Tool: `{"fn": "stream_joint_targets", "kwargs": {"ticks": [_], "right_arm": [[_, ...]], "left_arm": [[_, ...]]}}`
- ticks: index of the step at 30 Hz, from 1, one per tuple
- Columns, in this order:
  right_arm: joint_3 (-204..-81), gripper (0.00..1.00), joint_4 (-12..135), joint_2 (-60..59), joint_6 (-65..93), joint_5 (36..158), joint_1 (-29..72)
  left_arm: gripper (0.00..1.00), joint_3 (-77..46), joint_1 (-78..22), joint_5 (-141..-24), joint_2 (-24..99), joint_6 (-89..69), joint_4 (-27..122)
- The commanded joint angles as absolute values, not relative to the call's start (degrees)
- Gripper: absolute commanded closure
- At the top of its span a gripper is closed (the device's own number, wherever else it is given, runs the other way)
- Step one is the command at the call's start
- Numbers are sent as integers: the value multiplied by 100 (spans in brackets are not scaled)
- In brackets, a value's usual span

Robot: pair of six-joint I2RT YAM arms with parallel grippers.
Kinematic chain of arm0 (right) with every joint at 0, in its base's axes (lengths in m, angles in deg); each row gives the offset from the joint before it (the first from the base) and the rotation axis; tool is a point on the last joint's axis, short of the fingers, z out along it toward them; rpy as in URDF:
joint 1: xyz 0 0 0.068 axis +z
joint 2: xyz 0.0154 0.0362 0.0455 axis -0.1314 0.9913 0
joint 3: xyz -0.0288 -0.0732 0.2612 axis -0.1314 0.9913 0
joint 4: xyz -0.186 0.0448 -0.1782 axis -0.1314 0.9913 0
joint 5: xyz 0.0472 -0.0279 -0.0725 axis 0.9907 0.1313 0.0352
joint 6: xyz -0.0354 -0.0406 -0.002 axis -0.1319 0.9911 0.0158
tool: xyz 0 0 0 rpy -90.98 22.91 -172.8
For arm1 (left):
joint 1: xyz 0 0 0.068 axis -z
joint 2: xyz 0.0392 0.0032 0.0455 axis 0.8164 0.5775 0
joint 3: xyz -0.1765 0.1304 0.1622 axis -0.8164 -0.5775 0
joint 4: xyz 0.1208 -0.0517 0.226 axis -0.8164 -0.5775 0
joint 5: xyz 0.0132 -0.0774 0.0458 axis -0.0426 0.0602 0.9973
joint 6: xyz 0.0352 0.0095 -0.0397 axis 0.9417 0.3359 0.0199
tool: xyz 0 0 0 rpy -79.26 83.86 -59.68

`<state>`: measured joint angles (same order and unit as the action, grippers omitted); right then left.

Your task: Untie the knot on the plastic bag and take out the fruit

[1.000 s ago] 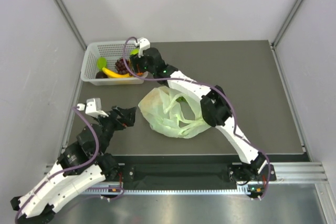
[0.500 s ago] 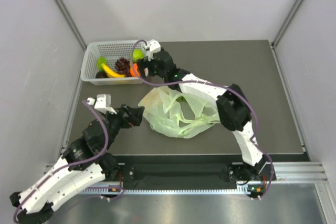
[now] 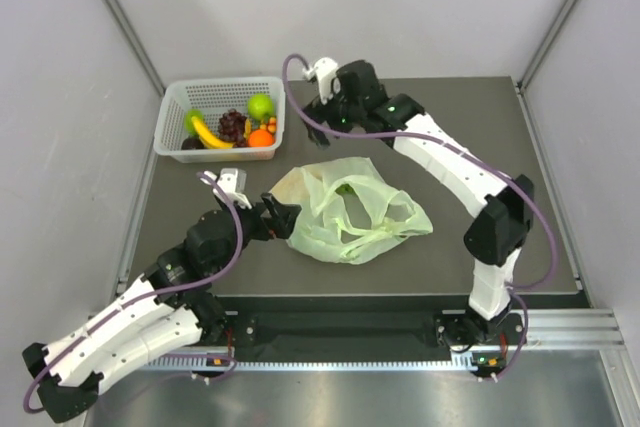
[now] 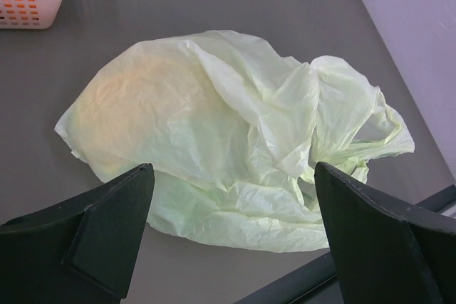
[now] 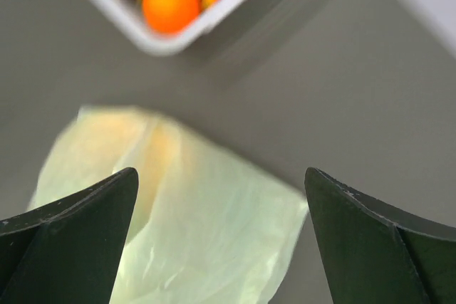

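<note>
A crumpled pale green plastic bag [image 3: 310, 207] lies mid-desk, its long axis running left to right and its handle loops toward the right. The left tool [image 4: 234, 167], spread and empty, sits just beside the bag's left end, facing it; this is the nearer arm. The right tool [image 5: 221, 172], also spread, hovers beyond the bag near a white basket [image 3: 225, 82] holding an orange [image 3: 262, 137]. No writing can be read.

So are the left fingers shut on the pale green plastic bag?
No, the left fingers stand wide apart, the pale green plastic bag lying ungripped.
</note>
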<state>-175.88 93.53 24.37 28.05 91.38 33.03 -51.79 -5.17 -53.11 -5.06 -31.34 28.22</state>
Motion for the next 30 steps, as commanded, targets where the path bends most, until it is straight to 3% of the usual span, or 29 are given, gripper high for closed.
{"fn": "stream_joint_targets", "kwargs": {"ticks": [1,7,14,20,23,26,27,29,30], "right_arm": [[-17548,0,10617,2808,3354,10244,3490],[-18153,0,11302,3405,3434,10825,3569],[-17829,0,11118,3380,3118,11361,3683],[-17986,3,11057,3757,2784,10529,3868],[-18364,15,11092,4064,2564,10203,3886],[-18760,35,11223,4363,2441,10009,3886],[-18935,52,11285,4425,2389,9982,3886],[-19041,68,11320,4540,2362,9851,3886],[-19068,85,11329,4522,2310,9772,3886]], "left_arm": [[2,-5166,-498,-5305,-547,-3240,3229],[2,-5209,-498,-5270,-555,-3276,3238],[2,-5324,-498,-5252,-661,-3293,3238],[3,-5412,-498,-5261,-740,-3329,3282],[4,-5438,-498,-5279,-775,-3346,3273],[4,-5438,-498,-5270,-828,-3337,3238],[4,-5421,-498,-5253,-854,-3337,3212],[5,-5421,-498,-5235,-907,-3337,3186],[5,-5429,-498,-5235,-924,-3329,3177]]}}
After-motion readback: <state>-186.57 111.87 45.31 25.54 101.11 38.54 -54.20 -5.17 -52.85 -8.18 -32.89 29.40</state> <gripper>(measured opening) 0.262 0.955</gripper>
